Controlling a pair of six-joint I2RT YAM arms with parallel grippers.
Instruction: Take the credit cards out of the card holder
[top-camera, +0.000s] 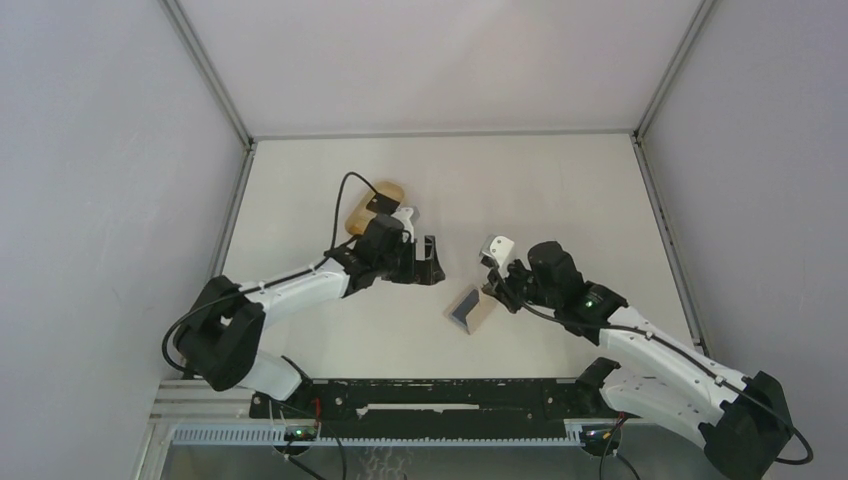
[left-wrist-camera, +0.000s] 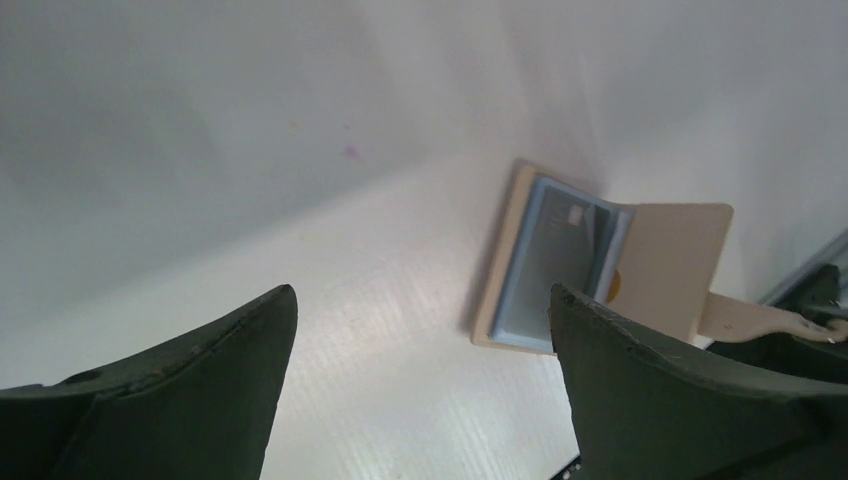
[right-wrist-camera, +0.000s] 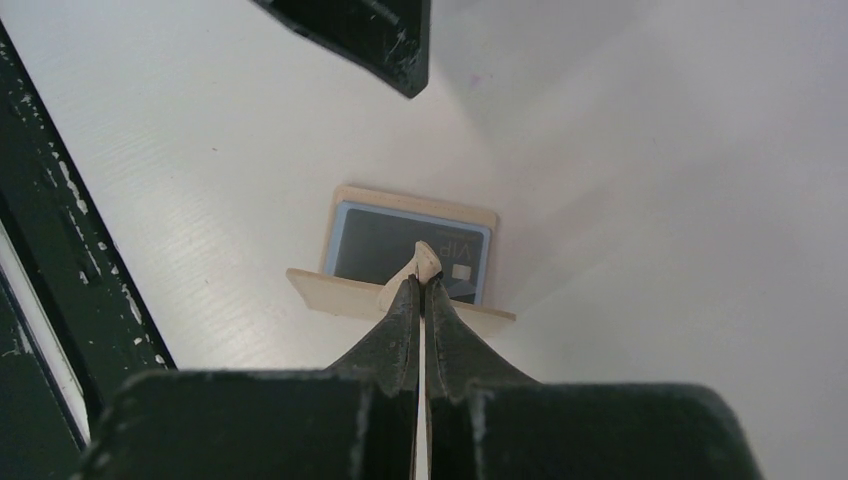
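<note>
Currently I find card holder (top-camera: 484, 313) lying open near worktop (top-camera: 560, 200) centre, somewhat toward near edge. I see right claw (right-wrist-camera: 422, 286) pinched together on snap tab (right-wrist-camera: 427, 258), flap held raised off base. Dark grey credit cards (right-wrist-camera: 385, 243) sit in base pocket, "VIP" print showing. I see left claw (left-wrist-camera: 420, 292) just left of holder, fingers wide apart, gripping nothing. Beyond left arm, oval tan tray (top-camera: 360, 213) lies toward far edge.

Dark grey credit card (right-wrist-camera: 380, 250), lying in the open card holder (right-wrist-camera: 410, 198): "VIP" printed near one corner. No other lettering legible in any view.
</note>
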